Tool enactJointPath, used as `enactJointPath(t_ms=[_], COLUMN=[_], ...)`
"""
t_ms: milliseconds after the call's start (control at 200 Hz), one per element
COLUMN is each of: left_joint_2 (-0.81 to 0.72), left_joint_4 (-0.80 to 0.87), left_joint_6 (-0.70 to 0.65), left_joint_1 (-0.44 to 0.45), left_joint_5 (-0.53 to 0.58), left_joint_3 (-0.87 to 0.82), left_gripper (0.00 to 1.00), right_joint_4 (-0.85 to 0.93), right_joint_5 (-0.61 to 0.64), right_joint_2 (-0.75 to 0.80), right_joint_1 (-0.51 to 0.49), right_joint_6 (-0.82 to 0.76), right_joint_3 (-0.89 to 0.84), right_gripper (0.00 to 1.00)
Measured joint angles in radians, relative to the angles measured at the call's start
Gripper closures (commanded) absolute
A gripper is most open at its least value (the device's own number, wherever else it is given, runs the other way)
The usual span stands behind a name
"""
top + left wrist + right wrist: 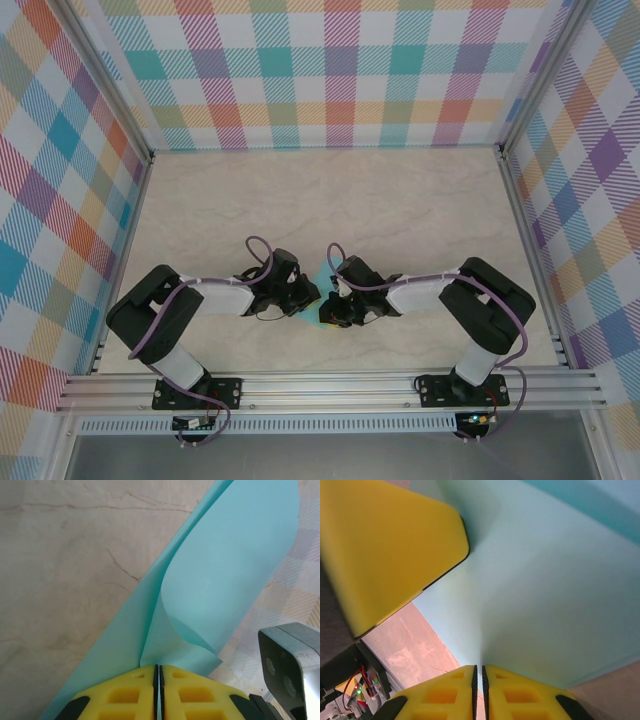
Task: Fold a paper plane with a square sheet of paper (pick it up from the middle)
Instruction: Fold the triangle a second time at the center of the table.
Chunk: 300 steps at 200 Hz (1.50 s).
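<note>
Cyan paper (pixel 225 580), part-folded, one flap curling.
Left jaws and right jaws both pinch it; from the left wrist I see its length running diagonally up-right.

A cream, marble-veined tabletop (pixel 400 200) is enclosed on three sides by pastel plaid wall panels (pixel 340 70). Aluminium extrusion rails (pixel 330 388) span the near edge, and posts (pixel 100 80) frame the back corners. Light is even; the grey strip (pixel 350 455) below is possibly floor.
</note>
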<state>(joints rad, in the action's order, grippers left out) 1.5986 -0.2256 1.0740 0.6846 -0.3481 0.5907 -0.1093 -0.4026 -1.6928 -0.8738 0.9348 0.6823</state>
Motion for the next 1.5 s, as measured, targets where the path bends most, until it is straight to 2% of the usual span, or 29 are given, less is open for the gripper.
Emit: enactJointPath(t_ms=[275, 610, 820, 1500], left_joint_2=[-0.075, 0.029, 0.029, 0.018], left_joint_4=[0.015, -0.024, -0.012, 0.034], left_joint_6=[-0.029, -0.047, -0.053, -0.086], left_joint_1=[0.0, 0.0, 0.0, -0.025], left_joint_5=[-0.011, -0.026, -0.006, 0.019], left_joint_3=[0.005, 0.009, 0.015, 0.045], left_gripper=[0.82, 0.83, 0.83, 0.81], right_joint_4=[-0.003, -0.003, -0.011, -0.017], right_joint_5=[0.0, 0.001, -0.001, -0.003], right_joint_2=[0.0, 0.0, 0.0, 0.001], right_joint_1=[0.0, 0.0, 0.002, 0.003], right_joint_6=[0.0, 0.0, 0.0, -0.008], right_joint_3=[-0.001, -0.003, -0.01, -0.015], right_gripper=[0.86, 0.9, 0.94, 0.93])
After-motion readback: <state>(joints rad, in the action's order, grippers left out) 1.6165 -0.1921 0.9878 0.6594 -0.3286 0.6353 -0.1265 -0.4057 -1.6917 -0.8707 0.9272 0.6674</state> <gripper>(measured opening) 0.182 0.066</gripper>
